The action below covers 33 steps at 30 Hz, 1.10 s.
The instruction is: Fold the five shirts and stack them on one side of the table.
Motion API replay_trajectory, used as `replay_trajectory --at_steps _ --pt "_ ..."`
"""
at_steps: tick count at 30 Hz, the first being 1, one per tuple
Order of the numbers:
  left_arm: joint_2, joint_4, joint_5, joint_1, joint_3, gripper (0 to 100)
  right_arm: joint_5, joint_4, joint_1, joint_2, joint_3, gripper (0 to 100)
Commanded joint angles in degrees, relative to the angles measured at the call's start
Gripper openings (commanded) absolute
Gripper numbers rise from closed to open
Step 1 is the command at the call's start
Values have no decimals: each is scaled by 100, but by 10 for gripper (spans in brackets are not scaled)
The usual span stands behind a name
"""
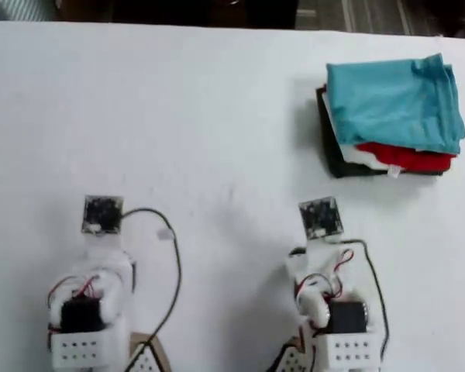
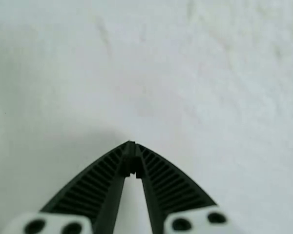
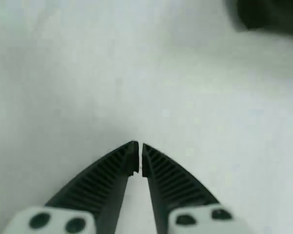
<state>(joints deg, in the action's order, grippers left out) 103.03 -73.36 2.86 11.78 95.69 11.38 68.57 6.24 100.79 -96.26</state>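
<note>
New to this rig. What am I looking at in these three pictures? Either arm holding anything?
Two robot arms sit side by side at a white table. The high view looks down from above: left arm, right arm. The other two pictures come from cameras on each wrist, looking along the fingers. The left gripper and the right gripper are shut over the table, holding nothing. Beyond the right arm lies a stack of folded shirts: teal on top, then red, white, black at the bottom. The dark patch in the right wrist view is probably its edge.
</note>
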Motion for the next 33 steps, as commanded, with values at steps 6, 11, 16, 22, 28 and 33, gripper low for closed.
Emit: replay_trajectory --at_steps 6,11,16,22,28,33 --pt "123 -18 -105 -167 136 26 -255 295 -13 4 -70 20" --pt "123 -18 -105 -141 136 26 -255 286 -13 4 -70 20" --pt "123 -18 -105 -141 136 26 -255 286 -13 4 -70 20" --pt "123 -18 -105 -141 136 26 -255 286 -13 4 -70 20" --pt "123 -18 -105 -141 136 26 -255 286 -13 4 -70 20" --pt "123 -18 -105 -141 136 26 -255 286 -13 4 -70 20"
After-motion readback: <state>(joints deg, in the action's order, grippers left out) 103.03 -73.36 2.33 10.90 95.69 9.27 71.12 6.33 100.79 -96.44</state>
